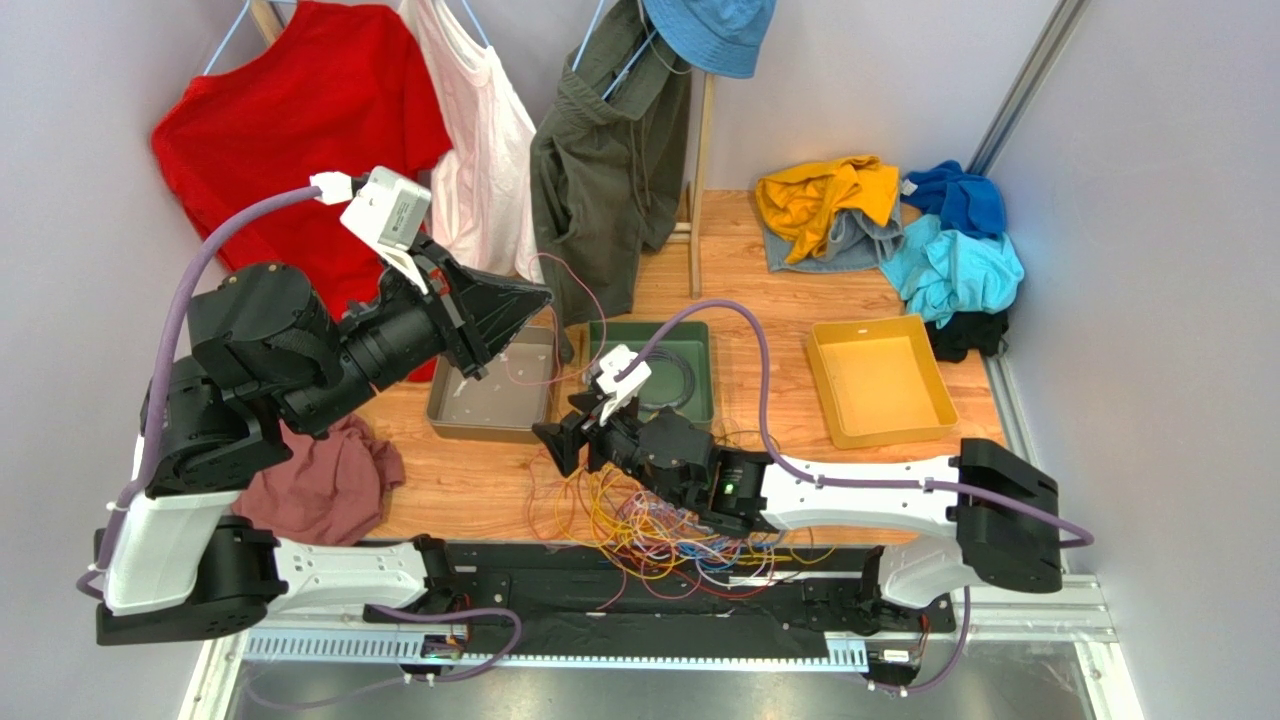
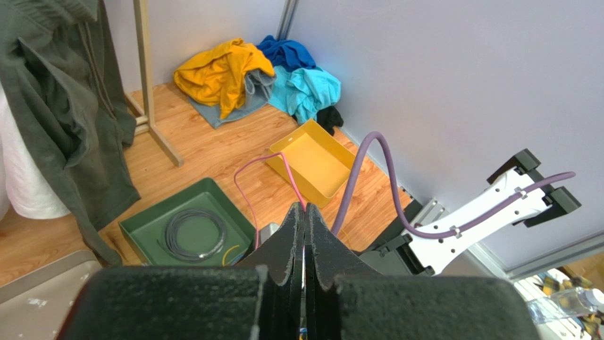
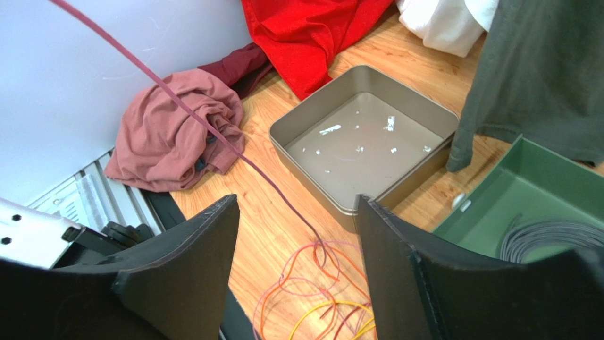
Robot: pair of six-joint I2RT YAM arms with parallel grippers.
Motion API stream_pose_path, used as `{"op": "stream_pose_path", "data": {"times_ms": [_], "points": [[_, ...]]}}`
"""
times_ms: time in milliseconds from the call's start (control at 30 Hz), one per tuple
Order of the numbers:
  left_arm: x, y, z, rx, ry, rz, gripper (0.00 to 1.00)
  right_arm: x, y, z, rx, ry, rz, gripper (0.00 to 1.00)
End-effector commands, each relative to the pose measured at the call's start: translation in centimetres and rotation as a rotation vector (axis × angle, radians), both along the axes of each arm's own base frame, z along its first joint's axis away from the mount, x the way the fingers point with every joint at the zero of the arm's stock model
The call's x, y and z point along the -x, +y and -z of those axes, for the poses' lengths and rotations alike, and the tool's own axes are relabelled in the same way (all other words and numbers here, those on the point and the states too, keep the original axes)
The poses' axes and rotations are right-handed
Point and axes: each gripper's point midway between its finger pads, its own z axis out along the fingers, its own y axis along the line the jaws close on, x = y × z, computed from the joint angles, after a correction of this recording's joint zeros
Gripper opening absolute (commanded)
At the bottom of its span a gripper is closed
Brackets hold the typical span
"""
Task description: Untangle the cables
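The cables (image 1: 661, 537) lay in a knotted heap at the near edge of the table (image 1: 481, 483). One pink strand (image 3: 213, 134) ran up from the heap to the left gripper (image 2: 305, 212), which was raised above the grey tray (image 1: 496, 402) with its jaws clamped on the strand. The right gripper (image 3: 298, 205) hovered over the heap with its fingers spread, holding nothing. A grey coil (image 2: 169, 235) sat in the green tray (image 2: 209, 198). Judging by that, little was done: one strand was being drawn out, and most lay tangled.

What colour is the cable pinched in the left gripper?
Pink; the cable loops out from the left gripper, clearest in the left wrist view.
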Motion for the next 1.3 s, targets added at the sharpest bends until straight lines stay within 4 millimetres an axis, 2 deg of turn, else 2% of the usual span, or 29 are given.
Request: {"op": "stream_pose_path", "data": {"times_ms": [0, 33, 100, 133, 167, 200, 233, 267, 300, 333, 367, 400, 467, 500, 567, 600, 667, 700, 833, 933, 967, 1000, 1033, 1067, 1100, 1133, 1167, 1200, 1267], "points": [[0.2, 0.2, -0.7, 0.027, -0.013, 0.004, 0.0, -0.9, 1.1, -3.5, -0.137, -0.02, 0.022, 0.53], [0.1, 0.2, -0.4, 0.02, -0.012, 0.001, 0.0, -1.0, 1.1, -3.2, -0.138, -0.017, 0.03, 0.35], [0.0, 0.7, -0.3, 0.016, -0.01, -0.015, 0.0, -1.1, 0.8, -2.8, -0.126, -0.014, 0.038, 0.18], [-0.4, 1.5, -0.1, 0.017, -0.005, -0.059, 0.0, -1.1, 0.2, -3.0, -0.13, -0.014, 0.05, 0.01], [-0.7, 2.1, 0.4, 0.004, 0.005, -0.093, 0.0, -1.1, -0.4, -3.2, -0.13, -0.012, 0.061, 0.0], [-1.0, 2.7, 0.8, -0.001, 0.012, -0.125, 0.0, -1.1, -1.3, -2.1, -0.094, 0.0, 0.08, 0.0], [-1.6, 3.8, 1.5, -0.008, 0.024, -0.19, 0.0, -0.9, -2.6, -3.6, -0.117, -0.006, 0.089, 0.0], [-1.7, 4.3, 2.0, -0.011, 0.029, -0.209, 0.0, -0.9, -3.4, -4.3, -0.114, -0.01, 0.098, 0.0], [-1.8, 4.5, 2.4, -0.017, 0.031, -0.22, 0.0, -0.8, -4.5, -3.7, -0.058, -0.002, 0.11, 0.0], [-1.8, 4.7, 3.7, -0.03, 0.04, -0.231, 0.0, -0.8, -6.3, -6.1, -0.084, -0.02, 0.133, 0.0], [-2.0, 4.6, 4.0, -0.018, 0.041, -0.236, 0.0, -0.5, -7.1, -7.0, -0.079, -0.024, 0.136, 0.0], [-2.0, 4.5, 4.5, -0.02, 0.044, -0.239, 0.0, -0.5, -8.4, -6.9, -0.033, -0.02, 0.152, 0.0], [-2.2, 4.4, 6.1, -0.024, 0.063, -0.249, 0.0, 0.1, -10.8, -10.5, -0.087, -0.04, 0.156, 0.0], [-2.2, 4.3, 6.6, -0.025, 0.07, -0.249, 0.0, 0.2, -12.0, -10.9, -0.074, -0.039, 0.171, 0.0], [-2.3, 4.2, 8.3, -0.03, 0.094, -0.259, 0.01, 0.7, -14.4, -13.6, -0.106, -0.05, 0.182, 0.0], [-2.3, 4.1, 8.9, -0.031, 0.104, -0.261, 0.18, 0.7, -15.5, -13.9, -0.084, -0.049, 0.199, 0.0], [-2.2, 3.5, 10.7, -0.009, 0.126, -0.249, 0.45, 1.1, -17.7, -17.0, -0.138, -0.062, 0.215, 0.0], [-2.1, 3.3, 11.2, 0.004, 0.129, -0.24, 0.98, 1.3, -18.3, -17.4, -0.127, -0.059, 0.209, 0.0], [-2.1, 2.4, 15.2, 0.039, 0.178, -0.236, 0.99, 2.4, -19.9, -20.9, -0.15, -0.058, 0.174, 0.0], [-2.1, 2.1, 17.5, 0.036, 0.207, -0.239, 0.99, 2.8, -20.2, -21.9, -0.133, -0.039, 0.158, 0.0], [-2.0, 1.8, 17.8, 0.045, 0.205, -0.221, 0.92, 2.9, -20.2, -22.1, -0.131, -0.036, 0.151, 0.0], [-1.5, 0.7, 19.5, 0.02, 0.209, -0.163, 0.89, 3.1, -20.2, -22.1, -0.134, -0.024, 0.142, 0.0], [-1.1, 0.3, 18.4, 0.08, 0.18, -0.127, 0.89, 3.1, -20.1, -22.1, -0.136, -0.021, 0.136, 0.0], [-0.9, 0.0, 18.6, 0.1, 0.176, -0.102, 0.89, 3.2, -20.0, -22.0, -0.14, -0.017, 0.13, 0.0], [-0.2, -1.1, 20.0, 0.09, 0.183, -0.04, 0.93, 3.4, -20.0, -22.1, -0.155, -0.011, 0.121, 0.0], [0.3, -1.5, 18.6, 0.161, 0.141, 0.005, 0.94, 3.4, -19.7, -21.6, -0.148, -0.005, 0.119, 0.0], [0.6, -1.9, 18.6, 0.178, 0.131, 0.034, 0.96, 3.6, -19.6, -21.5, -0.151, -0.001, 0.11, 0.0], [1.2, -2.6, 19.4, 0.17, 0.123, 0.085, 0.96, 3.8, -19.5, -21.5, -0.154, 0.0, 0.095, 0.0], [1.5, -3.5, 18.6, 0.197, 0.092, 0.129, 0.96, 4.1, -19.1, -20.9, -0.146, 0.009, 0.07, 0.0]]}}
